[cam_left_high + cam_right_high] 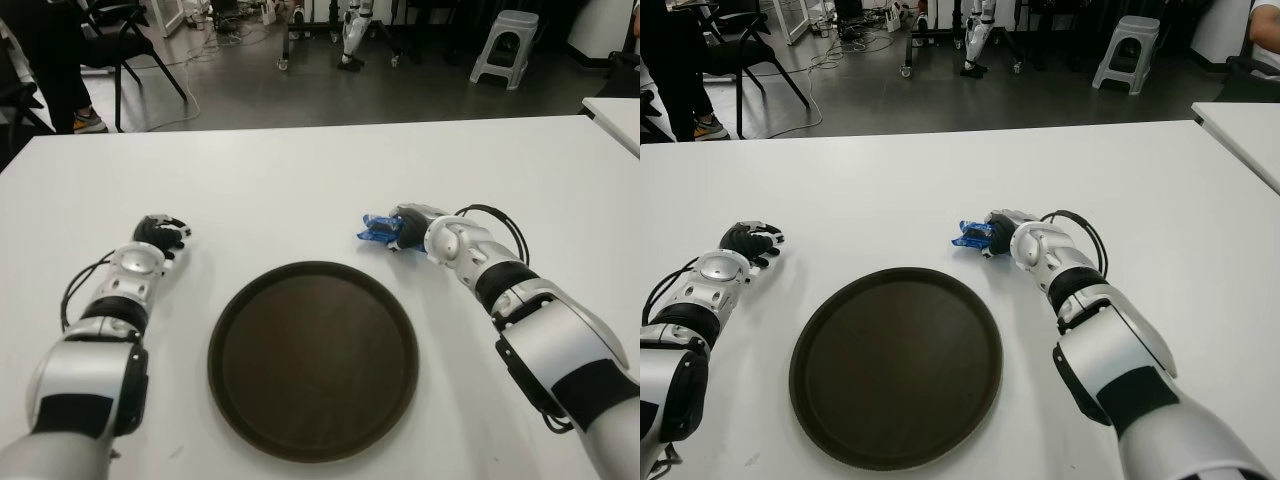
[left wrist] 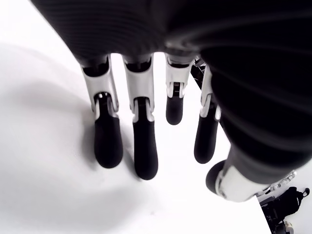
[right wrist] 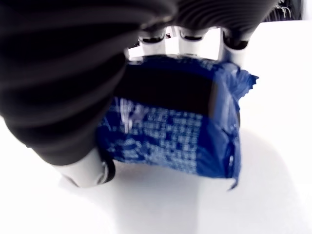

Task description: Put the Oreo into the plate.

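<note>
A blue Oreo packet [image 1: 377,229] lies on the white table [image 1: 300,170], just beyond the right rim of the round dark brown plate [image 1: 312,358]. My right hand [image 1: 403,229] is at the packet with its fingers curled round it; the right wrist view shows the blue wrapper [image 3: 181,127] filling the space under the palm, still low against the table. My left hand [image 1: 163,234] shows to the left of the plate, its dark fingers [image 2: 145,146] hanging loosely spread with nothing in them.
The plate holds nothing. Beyond the table's far edge stand a grey plastic stool [image 1: 505,45], chair legs [image 1: 135,60] and a person's legs [image 1: 55,70]. Another white table corner [image 1: 615,110] shows at the far right.
</note>
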Robot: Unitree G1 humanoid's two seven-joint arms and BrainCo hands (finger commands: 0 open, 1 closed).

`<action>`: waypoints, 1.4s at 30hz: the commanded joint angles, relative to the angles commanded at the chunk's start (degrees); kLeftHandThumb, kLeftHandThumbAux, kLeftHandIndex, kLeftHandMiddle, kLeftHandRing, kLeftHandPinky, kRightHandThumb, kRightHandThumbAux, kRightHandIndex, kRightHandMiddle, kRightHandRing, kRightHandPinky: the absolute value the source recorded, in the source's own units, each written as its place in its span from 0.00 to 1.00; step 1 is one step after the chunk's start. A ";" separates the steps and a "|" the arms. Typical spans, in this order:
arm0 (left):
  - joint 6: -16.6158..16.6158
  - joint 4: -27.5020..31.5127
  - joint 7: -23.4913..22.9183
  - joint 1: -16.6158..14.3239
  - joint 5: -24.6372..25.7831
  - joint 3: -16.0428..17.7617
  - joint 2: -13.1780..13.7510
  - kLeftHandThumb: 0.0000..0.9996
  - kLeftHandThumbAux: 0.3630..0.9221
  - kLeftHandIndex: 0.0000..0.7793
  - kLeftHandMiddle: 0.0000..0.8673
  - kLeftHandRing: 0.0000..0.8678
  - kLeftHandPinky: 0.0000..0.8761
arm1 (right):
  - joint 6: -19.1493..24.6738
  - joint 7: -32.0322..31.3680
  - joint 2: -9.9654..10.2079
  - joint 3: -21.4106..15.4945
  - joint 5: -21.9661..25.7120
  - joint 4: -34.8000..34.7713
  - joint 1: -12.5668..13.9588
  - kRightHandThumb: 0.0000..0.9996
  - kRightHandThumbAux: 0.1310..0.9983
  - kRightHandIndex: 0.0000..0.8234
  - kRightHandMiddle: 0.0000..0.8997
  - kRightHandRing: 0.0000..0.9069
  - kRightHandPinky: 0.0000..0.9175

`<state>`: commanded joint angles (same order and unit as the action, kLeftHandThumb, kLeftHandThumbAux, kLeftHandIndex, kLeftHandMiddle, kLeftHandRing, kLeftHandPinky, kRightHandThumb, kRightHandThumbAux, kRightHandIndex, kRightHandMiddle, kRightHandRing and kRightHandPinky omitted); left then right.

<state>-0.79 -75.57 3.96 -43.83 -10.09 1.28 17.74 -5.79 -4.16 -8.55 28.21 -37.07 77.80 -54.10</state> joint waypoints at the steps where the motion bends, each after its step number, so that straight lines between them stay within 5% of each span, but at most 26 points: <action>1: -0.06 -0.02 -0.01 -0.03 -0.07 -0.07 0.02 0.67 0.66 0.51 0.17 0.20 0.21 | 0.05 0.01 -0.02 0.07 -0.08 0.02 0.00 0.69 0.70 0.51 0.75 0.76 0.75; 11: 0.41 0.23 -0.03 0.04 -0.19 -0.28 -0.06 0.67 0.66 0.51 0.18 0.20 0.19 | 0.15 0.73 0.05 -0.20 0.18 0.00 0.19 0.69 0.70 0.51 0.69 0.69 0.69; 21: 0.18 0.23 -0.31 -0.04 -0.43 -0.64 0.06 0.67 0.66 0.51 0.16 0.18 0.18 | -1.88 2.35 -0.10 -2.02 1.90 -1.00 0.78 0.70 0.70 0.51 0.78 0.79 0.78; 42: 0.49 0.07 -0.36 0.15 -0.01 0.01 0.16 0.67 0.65 0.51 0.18 0.22 0.22 | -13.40 6.22 -3.35 -8.26 9.22 -12.82 5.14 0.69 0.70 0.53 0.84 0.81 0.77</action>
<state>-0.30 -75.50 3.59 -43.68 -10.10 1.28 17.90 -19.19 2.06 -11.90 19.95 -27.85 64.98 -48.95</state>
